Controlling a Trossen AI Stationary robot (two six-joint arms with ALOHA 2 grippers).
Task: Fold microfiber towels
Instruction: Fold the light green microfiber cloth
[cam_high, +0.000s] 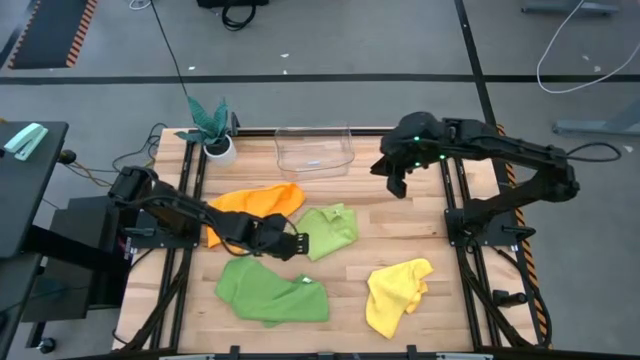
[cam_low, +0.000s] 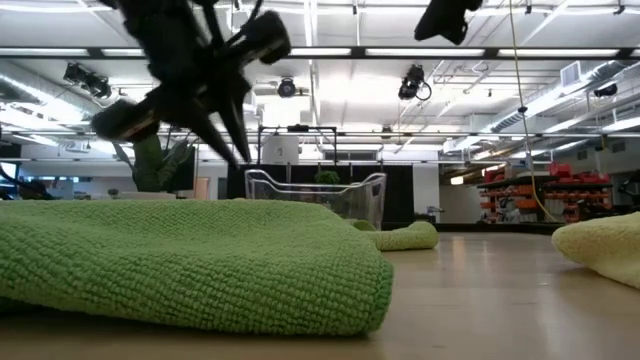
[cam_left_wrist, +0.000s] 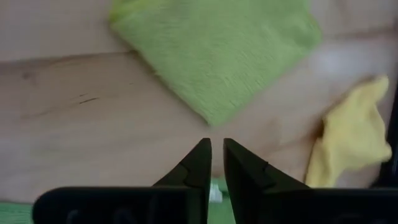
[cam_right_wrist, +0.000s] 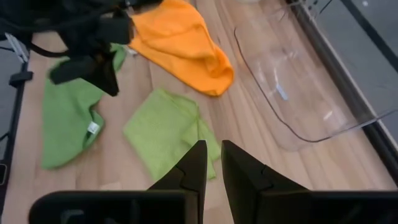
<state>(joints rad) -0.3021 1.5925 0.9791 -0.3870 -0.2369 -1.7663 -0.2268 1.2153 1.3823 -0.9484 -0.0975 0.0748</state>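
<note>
Four microfiber towels lie crumpled on the wooden table: orange (cam_high: 255, 205) at the far left, light lime green (cam_high: 330, 228) in the middle, darker green (cam_high: 270, 290) near the front, yellow (cam_high: 398, 292) at the front right. My left gripper (cam_high: 298, 245) hangs shut above bare wood between the orange, lime green (cam_left_wrist: 217, 50) and darker green towels, slanting down, with nothing between its fingers (cam_left_wrist: 217, 146). My right gripper (cam_high: 397, 188) is raised high over the table's far right, shut and empty (cam_right_wrist: 211, 149), looking down on the lime green towel (cam_right_wrist: 168, 130).
A clear plastic bin (cam_high: 315, 150) stands at the far edge in the middle. A teal-leaved plant in a white pot (cam_high: 212, 125) stands at the far left corner. Bare wood shows between the lime green and yellow towels and along the right side.
</note>
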